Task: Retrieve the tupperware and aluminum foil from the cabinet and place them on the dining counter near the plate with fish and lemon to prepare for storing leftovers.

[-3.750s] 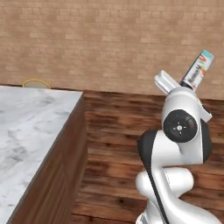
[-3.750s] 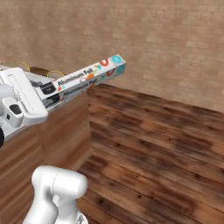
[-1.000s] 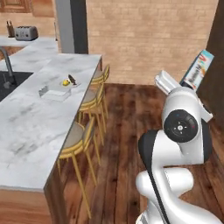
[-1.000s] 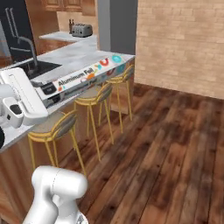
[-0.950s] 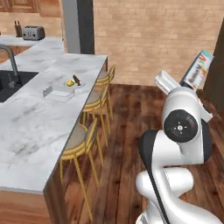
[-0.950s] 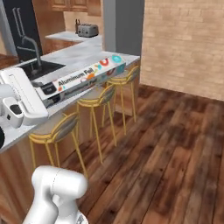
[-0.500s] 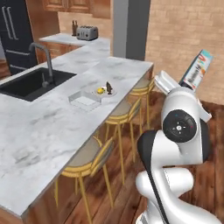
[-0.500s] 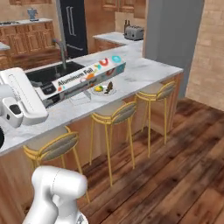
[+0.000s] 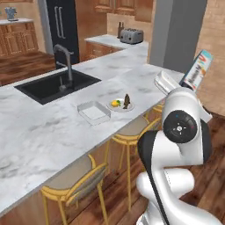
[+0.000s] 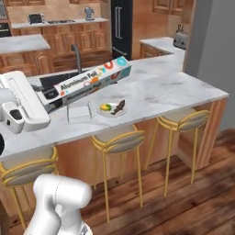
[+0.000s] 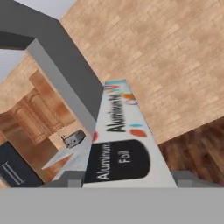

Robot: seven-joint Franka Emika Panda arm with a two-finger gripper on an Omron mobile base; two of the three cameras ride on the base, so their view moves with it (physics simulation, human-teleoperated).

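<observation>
**Base has swung round to the dining counter, foil still in the hand**

The hand (image 10: pixel 46 102) stays clamped on the near end of the aluminum foil (image 10: pixel 92 81), jaws on either side of the box, same carry pose as a few seconds back. What's changed is everything around it: not long ago the cameras had brick wall and a counter corner, now the whole counter (image 9: pixel 39 132) is right in front, so that's the base driving, not stuff moving.

The tupperware (image 9: pixel 93 112) is already sitting just beside the plate with fish and lemon (image 9: pixel 119 104), so I'd say only the foil drop is left.

The box's long axis runs up and away from the hand, teal end forward and tilted upward, seen against the countertop and sink in the right base view.
</observation>
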